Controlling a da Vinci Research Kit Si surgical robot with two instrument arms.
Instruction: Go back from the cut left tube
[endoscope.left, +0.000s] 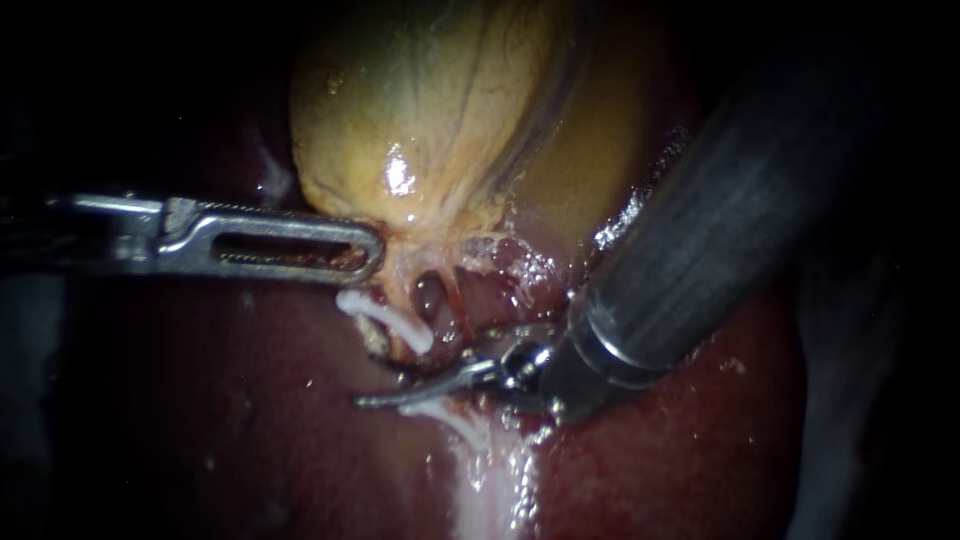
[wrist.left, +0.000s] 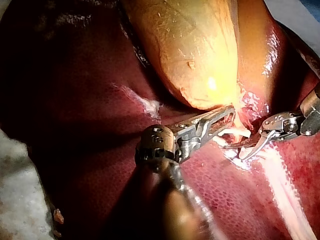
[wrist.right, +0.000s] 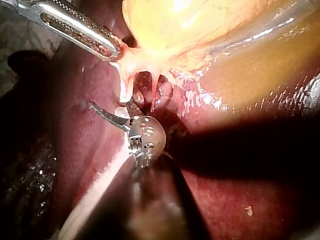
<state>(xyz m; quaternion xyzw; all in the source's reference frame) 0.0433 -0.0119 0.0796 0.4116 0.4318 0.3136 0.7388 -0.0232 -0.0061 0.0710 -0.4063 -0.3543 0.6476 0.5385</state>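
Right instrument (endoscope.left: 420, 388) beside tube (endoscope.left: 385, 318), bare liver (endoscope.left: 240, 430) around

Surgical bench set-up: a bare liver (wrist.left: 75, 125) with its gallbladder (wrist.left: 190, 50) lies on pale sheeting (wrist.left: 20, 200), attended by the slender left instrument (endoscope.left: 372, 250) and right instrument (endoscope.left: 410, 392).

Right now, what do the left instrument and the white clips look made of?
Left instrument: metal, polished, judging by bright glints along its slotted, toothed edge. Clips: likely white plastic, opaque and dull, though wet; can't confirm.
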